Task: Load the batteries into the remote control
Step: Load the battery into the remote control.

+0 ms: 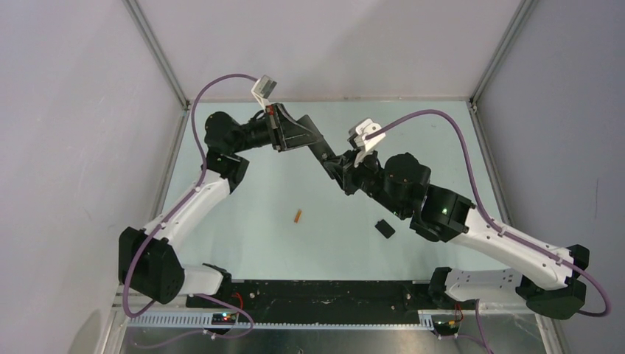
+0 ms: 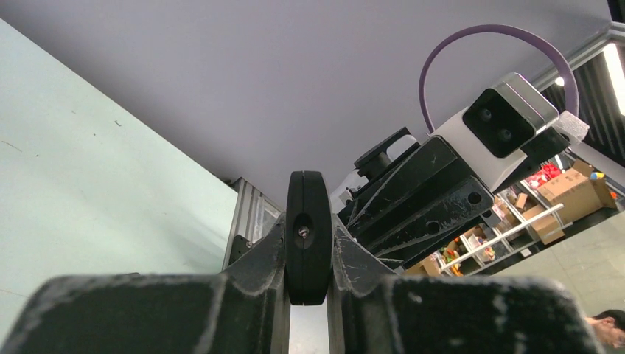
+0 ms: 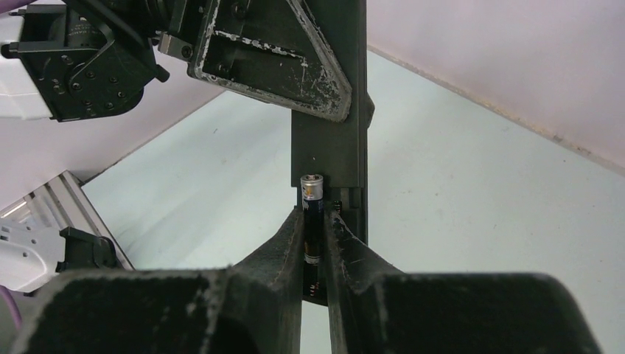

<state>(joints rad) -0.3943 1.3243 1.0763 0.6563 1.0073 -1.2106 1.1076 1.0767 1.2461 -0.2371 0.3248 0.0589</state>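
My left gripper (image 1: 308, 141) is shut on the remote control (image 1: 326, 156), a slim black bar held above the table at the back. In the left wrist view the remote (image 2: 308, 236) shows end-on between the fingers (image 2: 258, 258). My right gripper (image 1: 341, 171) is shut on the dark battery with the pale tip (image 3: 312, 214) and holds it against the remote's open lower end (image 3: 329, 151). The left gripper (image 3: 273, 59) clamps the remote's far end in the right wrist view. The orange battery (image 1: 298, 215) lies on the table, apart from both grippers.
A small black cover piece (image 1: 384, 228) lies on the table near the right arm's forearm. Grey walls and an aluminium frame (image 1: 158, 66) close the table on three sides. The two grippers stand close together at the back centre.
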